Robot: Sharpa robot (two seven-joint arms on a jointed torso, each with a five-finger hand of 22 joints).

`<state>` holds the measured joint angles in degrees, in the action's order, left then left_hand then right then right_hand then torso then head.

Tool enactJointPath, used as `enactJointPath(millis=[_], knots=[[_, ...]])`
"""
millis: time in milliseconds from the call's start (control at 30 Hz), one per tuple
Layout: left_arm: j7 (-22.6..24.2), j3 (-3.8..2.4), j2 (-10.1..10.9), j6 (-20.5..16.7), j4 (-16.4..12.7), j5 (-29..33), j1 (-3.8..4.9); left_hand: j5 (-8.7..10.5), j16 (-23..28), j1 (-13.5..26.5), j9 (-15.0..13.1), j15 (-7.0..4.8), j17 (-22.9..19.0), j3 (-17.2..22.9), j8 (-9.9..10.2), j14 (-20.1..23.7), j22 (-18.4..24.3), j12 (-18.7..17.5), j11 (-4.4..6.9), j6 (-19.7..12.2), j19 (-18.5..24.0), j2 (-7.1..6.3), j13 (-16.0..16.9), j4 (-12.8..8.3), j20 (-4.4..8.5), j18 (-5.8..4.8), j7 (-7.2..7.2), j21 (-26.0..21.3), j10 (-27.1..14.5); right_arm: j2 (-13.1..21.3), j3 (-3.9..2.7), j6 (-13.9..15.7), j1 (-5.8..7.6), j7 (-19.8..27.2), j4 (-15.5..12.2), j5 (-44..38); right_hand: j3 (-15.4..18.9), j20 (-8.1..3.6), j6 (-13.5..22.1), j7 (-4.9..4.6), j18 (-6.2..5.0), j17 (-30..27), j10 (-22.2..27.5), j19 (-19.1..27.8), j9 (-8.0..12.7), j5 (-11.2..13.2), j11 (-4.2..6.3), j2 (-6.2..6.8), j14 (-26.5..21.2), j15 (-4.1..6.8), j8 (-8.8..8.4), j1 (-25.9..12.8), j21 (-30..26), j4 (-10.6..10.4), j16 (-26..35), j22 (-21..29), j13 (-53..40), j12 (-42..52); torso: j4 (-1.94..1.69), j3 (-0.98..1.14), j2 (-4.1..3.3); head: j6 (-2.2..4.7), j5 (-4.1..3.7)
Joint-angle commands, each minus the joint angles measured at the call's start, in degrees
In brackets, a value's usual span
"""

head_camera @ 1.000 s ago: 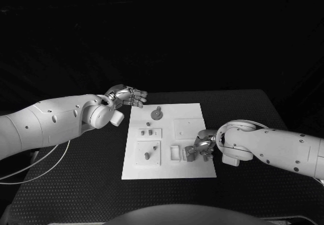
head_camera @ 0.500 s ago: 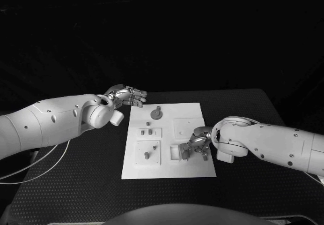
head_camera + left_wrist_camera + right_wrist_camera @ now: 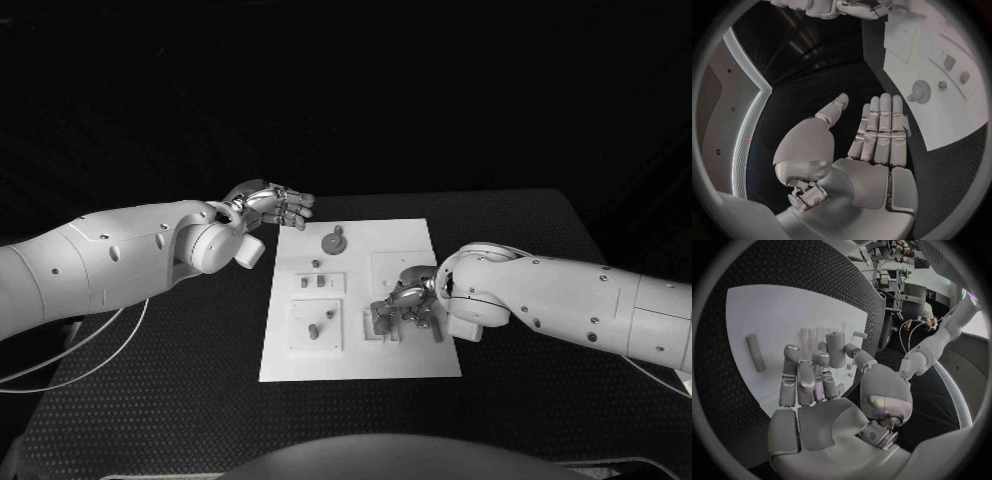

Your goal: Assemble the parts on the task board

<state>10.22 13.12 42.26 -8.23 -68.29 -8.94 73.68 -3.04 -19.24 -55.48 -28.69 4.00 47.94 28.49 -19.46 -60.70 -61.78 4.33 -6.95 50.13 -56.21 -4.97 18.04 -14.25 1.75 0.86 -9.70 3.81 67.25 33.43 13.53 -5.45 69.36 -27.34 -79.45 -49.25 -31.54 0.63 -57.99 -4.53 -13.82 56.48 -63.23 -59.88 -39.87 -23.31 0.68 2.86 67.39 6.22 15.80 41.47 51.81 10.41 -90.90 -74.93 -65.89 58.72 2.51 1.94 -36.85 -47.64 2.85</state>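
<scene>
The white task board point(image 3: 411, 236) lies in the middle of the black table. A round grey part point(image 3: 335, 243) sits near its far edge, with two small pegs point(image 3: 313, 284) below it. My right hand point(image 3: 408, 304) hovers over the board's near right part and pinches a grey cylindrical part point(image 3: 835, 349) between thumb and fingers. A grey bar point(image 3: 754, 353) lies flat on the board point(image 3: 779, 310) beside that hand. My left hand point(image 3: 271, 205) hangs off the board's far left corner, fingers straight, holding nothing point(image 3: 879, 130). The round part point(image 3: 920, 91) lies beyond its fingertips.
A raised square plate point(image 3: 316, 326) with small parts on it stands at the board's near left, and another square point(image 3: 398, 272) at the right. A white cable point(image 3: 87, 350) loops over the table's left edge. Black table surface surrounds the board.
My right hand has moved left and slightly away from me across the board, carrying the grey part over the slot near the board's middle. The left hand has stayed still.
</scene>
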Motion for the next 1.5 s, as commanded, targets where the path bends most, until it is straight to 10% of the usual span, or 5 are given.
enactJointPath(millis=[33,1000,1500], knots=[[0.34,-0.04,-0.12,0.86,-0.10,0.30,0.03,0.14,0.30,0.44,-0.05,0.06,0.10,0.07,0.15,0.27,0.08,0.02,0.14,-0.44,0.44,-0.15,-0.10,0.43,-0.11,0.61,0.01,0.12,-0.32,-0.27,0.01,-1.82,-0.03,0.12,0.59,0.57,-0.09,-0.06,-0.87,-0.71,-1.18,-0.04,0.25,-0.03,0.02,-0.14,0.33,0.25,0.10,0.49,-0.28,-0.31,0.00,-0.42,0.34,-1.10,0.06,0.26,0.03,0.01,0.01,-0.05,0.08],[0.22,-0.05,-0.14,1.12,-0.03,0.30,0.03,0.14,0.38,0.47,-0.06,0.12,0.12,0.05,0.15,0.38,0.11,0.02,0.13,-0.47,0.53,-0.17,-0.12,0.53,-0.15,0.60,-0.01,0.11,-0.35,-1.96,0.40,-1.20,-1.13,0.32,2.48,-0.23,-0.10,0.01,-0.67,-0.82,-1.18,-0.15,0.57,0.22,0.07,-0.12,0.22,0.28,-0.32,0.40,-0.53,-0.87,-0.02,-1.10,0.37,-1.15,0.12,0.31,0.02,0.04,0.00,-0.48,0.34],[0.14,-0.05,-0.14,1.12,0.00,0.30,0.03,0.14,0.41,0.48,-0.06,0.13,0.14,0.04,0.16,0.41,0.12,0.02,0.12,-0.49,0.57,-0.18,-0.13,0.57,-0.17,0.61,-0.02,0.12,-0.37,-2.34,0.44,-1.40,-1.27,0.59,2.77,0.33,0.08,0.19,0.74,-1.40,-1.18,-1.91,1.81,0.97,0.39,-0.14,-0.34,3.60,-2.53,-0.06,-1.65,-4.19,-0.27,-4.00,0.74,-1.12,0.35,0.42,0.04,0.04,0.01,-0.60,0.37]])
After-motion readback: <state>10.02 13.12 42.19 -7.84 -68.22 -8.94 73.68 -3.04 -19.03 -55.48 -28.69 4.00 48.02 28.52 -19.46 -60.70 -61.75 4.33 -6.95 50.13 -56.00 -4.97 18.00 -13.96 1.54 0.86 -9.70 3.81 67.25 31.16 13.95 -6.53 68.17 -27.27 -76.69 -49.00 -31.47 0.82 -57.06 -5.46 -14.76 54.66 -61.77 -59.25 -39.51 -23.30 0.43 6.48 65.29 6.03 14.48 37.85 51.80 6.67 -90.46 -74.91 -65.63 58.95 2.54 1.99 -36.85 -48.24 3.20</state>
